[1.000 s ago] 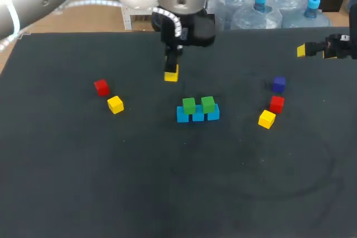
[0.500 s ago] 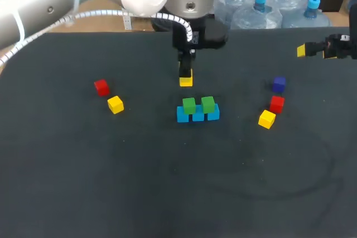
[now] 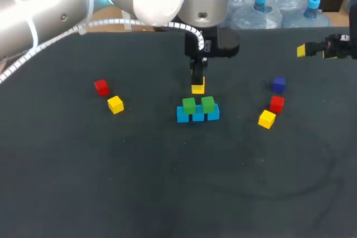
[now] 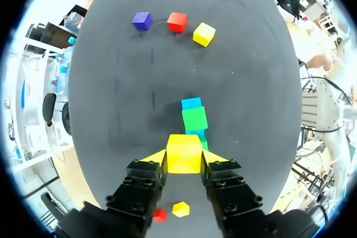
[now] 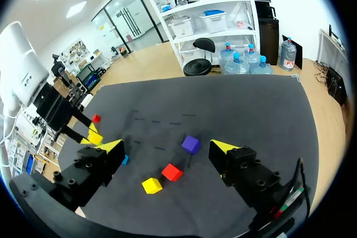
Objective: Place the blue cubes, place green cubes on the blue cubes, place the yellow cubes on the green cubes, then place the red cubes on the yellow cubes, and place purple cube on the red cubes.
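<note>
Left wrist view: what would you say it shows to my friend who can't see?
The left hand grips a yellow cube between its fingers, with green cubes stacked on blue cubes just beyond it. Farther ahead sit a purple cube, a red cube and another yellow cube.

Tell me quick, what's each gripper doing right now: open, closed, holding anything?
Left gripper: closed on a yellow cube.
Right gripper: open, holding nothing.
</note>
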